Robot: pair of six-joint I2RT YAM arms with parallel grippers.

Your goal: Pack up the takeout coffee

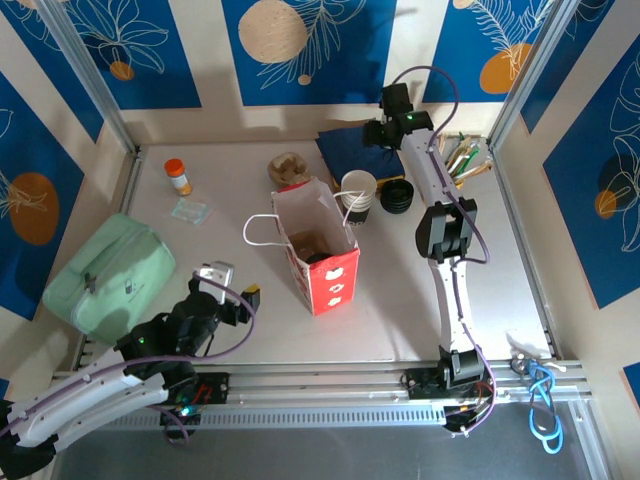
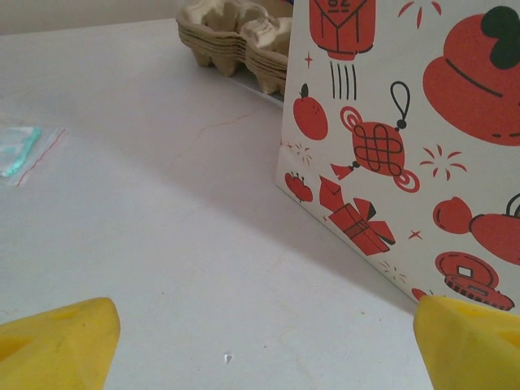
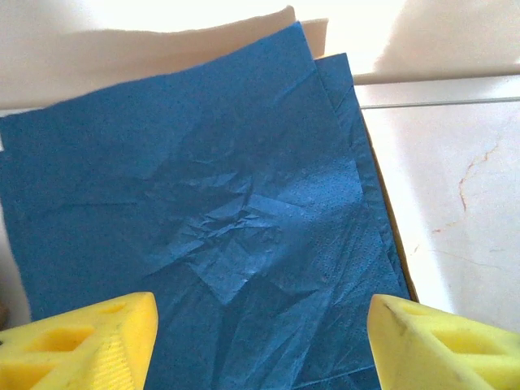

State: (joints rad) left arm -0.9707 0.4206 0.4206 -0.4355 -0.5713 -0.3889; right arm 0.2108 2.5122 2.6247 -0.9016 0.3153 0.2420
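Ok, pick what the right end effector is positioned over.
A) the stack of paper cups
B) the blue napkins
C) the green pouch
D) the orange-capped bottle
B: the right wrist view looks straight down on the blue napkins, which lie under the right end effector between its spread yellow fingers.

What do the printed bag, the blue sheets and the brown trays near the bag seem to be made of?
Bag: paper, smooth and matte; sharp folded crease near its base.
Blue sheets: probably thin napkin paper, matte; fine crumples, layered edges.
Trays: likely moulded pulp, rough beige; rounded pressed cups, stacked.
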